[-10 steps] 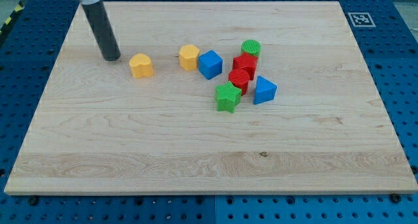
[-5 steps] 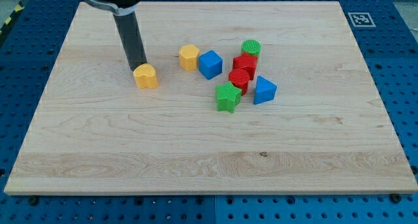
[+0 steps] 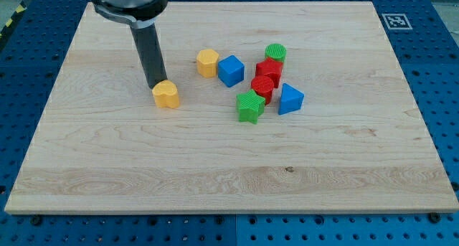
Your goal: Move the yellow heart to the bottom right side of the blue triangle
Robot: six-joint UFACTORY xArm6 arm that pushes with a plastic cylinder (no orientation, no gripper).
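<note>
The yellow heart (image 3: pixel 166 94) lies on the wooden board at the view's left of centre. My tip (image 3: pixel 157 86) stands just at its upper left edge, touching or nearly touching it. The blue triangle (image 3: pixel 290 99) lies well to the view's right, at the right end of a cluster of blocks.
The cluster holds a yellow hexagon block (image 3: pixel 208 62), a blue cube (image 3: pixel 231 70), a green cylinder (image 3: pixel 275 54), two red blocks (image 3: pixel 267 72) (image 3: pixel 262 87) and a green star (image 3: pixel 249 106). A marker tag (image 3: pixel 395 21) sits at the board's top right corner.
My tip moved right and down from the view's upper left to the yellow heart, and the heart slid down and right by a short way.
</note>
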